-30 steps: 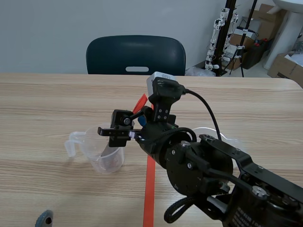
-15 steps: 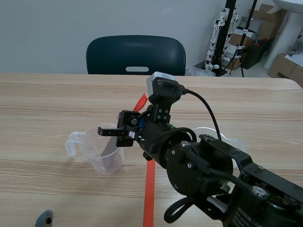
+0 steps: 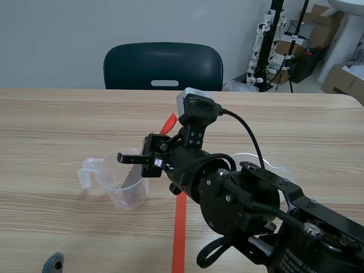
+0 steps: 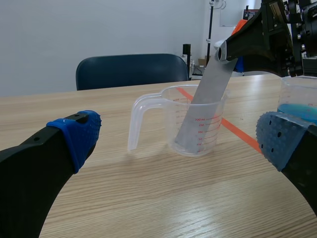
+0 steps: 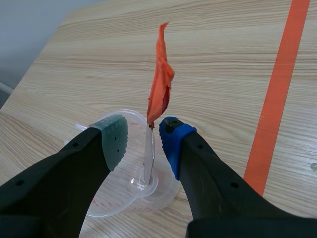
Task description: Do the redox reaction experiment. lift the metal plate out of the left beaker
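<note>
The right gripper (image 5: 143, 127) reaches in nearly level above the beaker's rim, its fingers apart around the plate's upper part. The metal plate (image 4: 200, 106) stands between them. In the right wrist view a gap shows between the plate and the grey-green pad (image 5: 118, 140), and the blue pad (image 5: 173, 139) sits just beside the plate's other face, so the plate is not yet clamped.

The plate is inside the beaker. Its lower end rests on the beaker's floor, and it leans so that its upper end rises above the rim on the side away from the handle. An orange strip (image 5: 161, 84) sticks up from the plate's top edge, above the beaker and past the fingertips. The beaker is clear plastic with red measuring marks.

The right arm (image 3: 250, 210) comes to the beaker from the side opposite the handle, crossing the orange line (image 3: 180, 227) that runs just beside the beaker.

The left gripper (image 4: 178, 131) sits low on the near side of the beaker with its two blue pads (image 4: 77, 134) spread wide, holding nothing. A second beaker (image 4: 299, 96) with blue liquid stands beyond the line from the first beaker. Both stand on the wooden table (image 3: 68, 114). A dark chair (image 3: 163, 65) is at the table's far edge, well beyond the beaker.
</note>
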{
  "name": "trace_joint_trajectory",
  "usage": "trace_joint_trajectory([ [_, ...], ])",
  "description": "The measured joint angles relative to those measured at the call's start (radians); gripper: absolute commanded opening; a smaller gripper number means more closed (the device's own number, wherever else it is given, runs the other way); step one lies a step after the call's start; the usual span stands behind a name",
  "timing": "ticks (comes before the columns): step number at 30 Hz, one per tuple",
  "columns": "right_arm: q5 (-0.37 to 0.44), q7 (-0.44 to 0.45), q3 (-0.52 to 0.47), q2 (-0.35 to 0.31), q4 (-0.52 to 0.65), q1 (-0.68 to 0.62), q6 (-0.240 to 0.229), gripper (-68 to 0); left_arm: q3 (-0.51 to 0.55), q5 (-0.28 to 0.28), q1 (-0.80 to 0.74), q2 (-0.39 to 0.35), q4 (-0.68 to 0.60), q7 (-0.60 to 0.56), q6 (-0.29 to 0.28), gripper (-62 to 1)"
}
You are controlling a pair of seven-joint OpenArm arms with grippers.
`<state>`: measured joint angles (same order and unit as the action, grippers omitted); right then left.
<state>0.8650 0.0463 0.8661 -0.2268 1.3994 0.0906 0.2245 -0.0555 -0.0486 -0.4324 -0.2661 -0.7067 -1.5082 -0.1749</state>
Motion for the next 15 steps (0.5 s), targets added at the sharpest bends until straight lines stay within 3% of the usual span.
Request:
trace_joint_trajectory([
  [15, 0.0, -0.007, 0.0, 0.0, -0.015, 0.0, 0.001, -61.7, 0.0, 0.0, 0.0, 0.0, 0.0, 0.0, 0.0, 1.4],
])
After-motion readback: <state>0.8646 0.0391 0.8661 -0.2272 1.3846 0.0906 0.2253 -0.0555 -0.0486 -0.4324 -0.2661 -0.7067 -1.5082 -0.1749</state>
